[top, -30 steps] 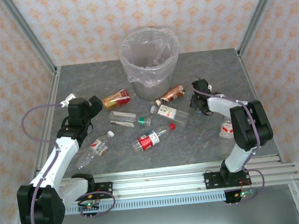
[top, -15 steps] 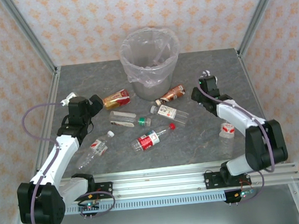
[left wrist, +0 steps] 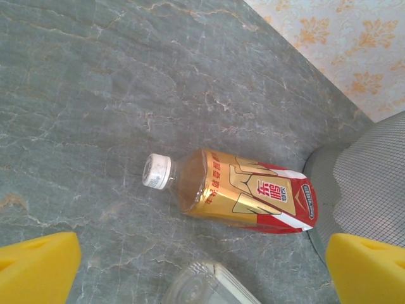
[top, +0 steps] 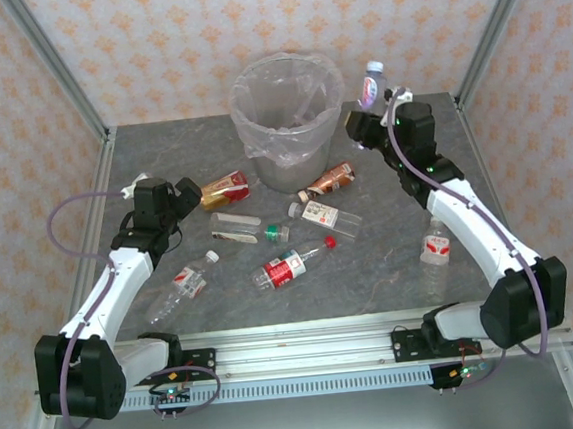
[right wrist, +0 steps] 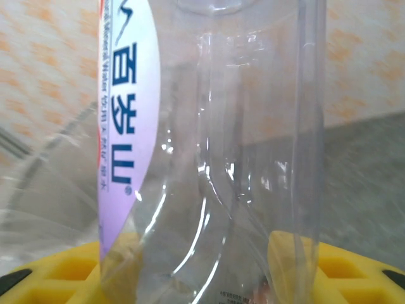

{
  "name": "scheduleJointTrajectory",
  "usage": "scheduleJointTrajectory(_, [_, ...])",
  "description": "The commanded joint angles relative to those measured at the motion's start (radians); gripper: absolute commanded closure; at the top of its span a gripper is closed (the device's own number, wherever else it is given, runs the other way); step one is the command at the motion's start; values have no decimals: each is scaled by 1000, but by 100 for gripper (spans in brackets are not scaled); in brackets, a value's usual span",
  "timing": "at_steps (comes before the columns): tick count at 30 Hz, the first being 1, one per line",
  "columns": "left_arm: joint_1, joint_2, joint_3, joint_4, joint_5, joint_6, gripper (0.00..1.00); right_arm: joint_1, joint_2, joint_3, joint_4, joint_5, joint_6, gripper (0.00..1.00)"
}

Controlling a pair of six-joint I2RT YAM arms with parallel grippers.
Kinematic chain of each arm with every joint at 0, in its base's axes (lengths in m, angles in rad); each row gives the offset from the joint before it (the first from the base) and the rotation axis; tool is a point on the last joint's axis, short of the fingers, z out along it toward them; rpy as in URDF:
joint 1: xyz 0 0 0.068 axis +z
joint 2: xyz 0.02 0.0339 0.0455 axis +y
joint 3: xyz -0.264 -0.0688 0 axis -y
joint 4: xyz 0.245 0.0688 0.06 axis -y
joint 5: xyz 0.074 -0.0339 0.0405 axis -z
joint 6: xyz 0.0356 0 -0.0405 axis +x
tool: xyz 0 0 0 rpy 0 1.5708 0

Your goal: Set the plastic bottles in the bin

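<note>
One bottle held up: the right gripper (top: 363,119) pinches a clear bottle (top: 369,87) with a purple-white label at its lower body. It is upright, just right of the bin (top: 287,164), and seems higher than the rim.
Other bottles: several lie on the table (top: 393,285) near the bin; a gold and red bottle (left wrist: 247,193) lies just left of its foot.
Left gripper (top: 185,196): spread wide above the gold and red bottle, not touching.
Handling: probably light, thin-walled, smooth, easy to dent; a grip across the middle of the body seems safest.
Hard to see: whether the held bottle is empty; the bottom of the bin; the exact number of clear bottles.
</note>
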Motion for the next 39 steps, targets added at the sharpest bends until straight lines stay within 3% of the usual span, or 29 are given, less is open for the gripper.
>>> scheduleJointTrajectory(1, [-3, 1, 35, -61, -6, -19, 0, 34, 62, 113, 15, -53, -32, 46])
scheduleJointTrajectory(9, [1, 4, 41, -105, -25, -9, 0, 101, 307, 452, -124, -68, -77, 46])
scheduleJointTrajectory(24, [8, 5, 39, -140, -26, 12, 0, 122, 730, 984, -371, -73, -119, 46])
scheduleJointTrajectory(32, [8, 20, 43, -145, -26, 22, 0, 125, 960, 1311, -596, 0, -153, 42])
scheduleJointTrajectory(39, [10, 26, 42, -156, -36, 32, 0, 154, 976, 1324, -643, 54, -220, 36])
